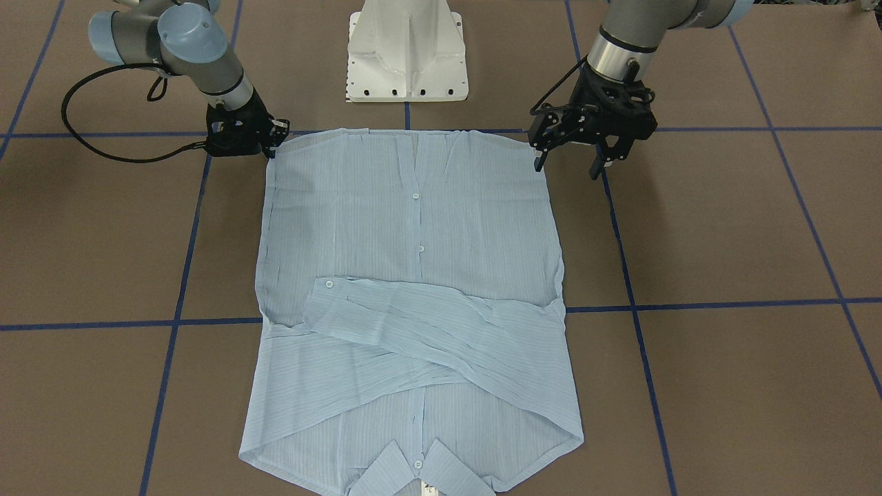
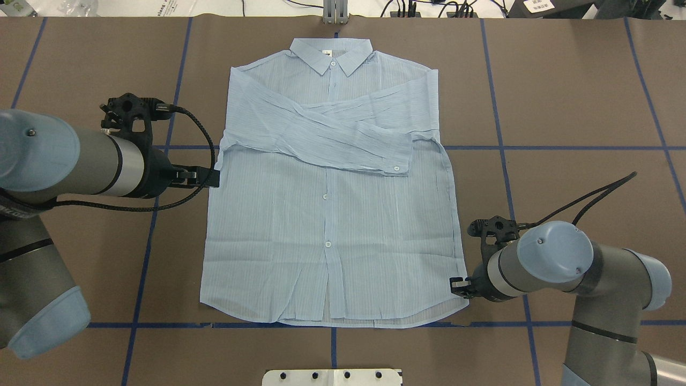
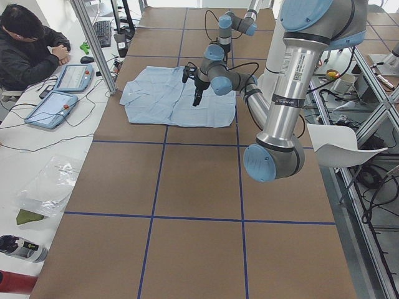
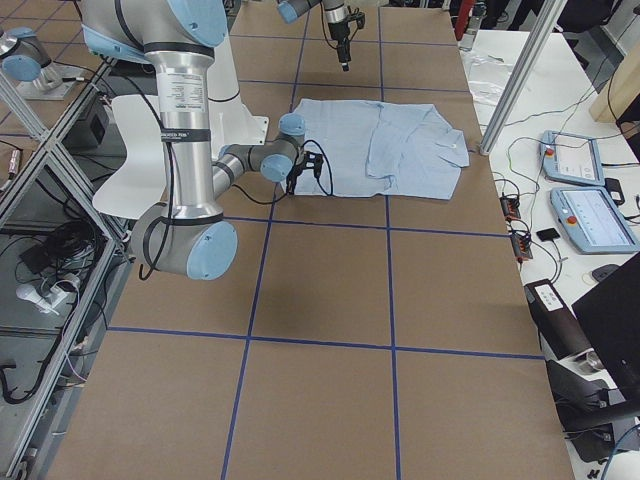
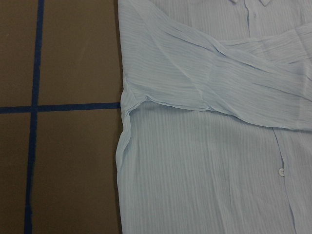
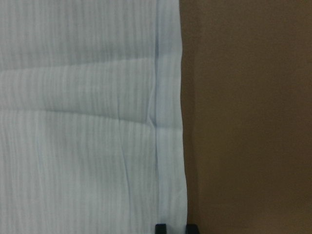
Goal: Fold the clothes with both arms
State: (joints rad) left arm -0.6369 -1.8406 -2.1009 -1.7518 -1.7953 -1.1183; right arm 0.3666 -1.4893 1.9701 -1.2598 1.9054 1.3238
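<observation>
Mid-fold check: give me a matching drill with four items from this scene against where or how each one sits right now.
Things:
1. left gripper
2. right gripper
3. collar
4. sleeves

Place or state:
A. crossed over the chest of the shirt
B. low at a hem corner
C. raised in the air, jaws apart
D. at the shirt end away from the white pedestal

Pairs: 1-C, 2-B, 3-D, 4-A
</observation>
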